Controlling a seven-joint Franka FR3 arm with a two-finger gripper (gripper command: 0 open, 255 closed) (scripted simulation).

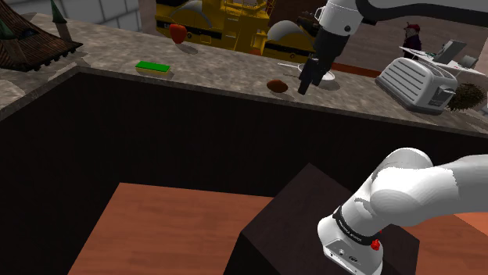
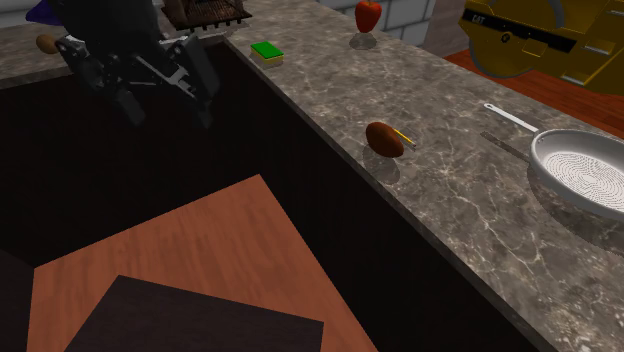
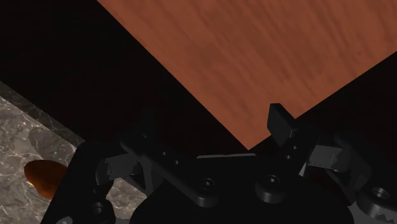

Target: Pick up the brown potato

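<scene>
Gripper [image 2: 170, 118], jaws wide & empty, is hovering w/ brown potato [image 2: 385, 139] off to one side, outside its span: approach step, next needing centring over it & descent.

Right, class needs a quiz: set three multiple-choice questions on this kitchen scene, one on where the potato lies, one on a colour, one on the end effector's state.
1. Where does the potato lie?
A in a sink
B on the marbled counter
C on a shelf

2. What colour is the top of the sponge?
A blue
B green
C white

3. The end effector is
A shut on the potato
B shut on the sponge
C open, holding nothing

Answers:
1 B: the potato rests directly on the counter's surface, near its edge.
2 B: the sponge's top face is bright green.
3 C: its jaws stand apart with nothing between them, and the potato lies apart from them on the counter.
</scene>
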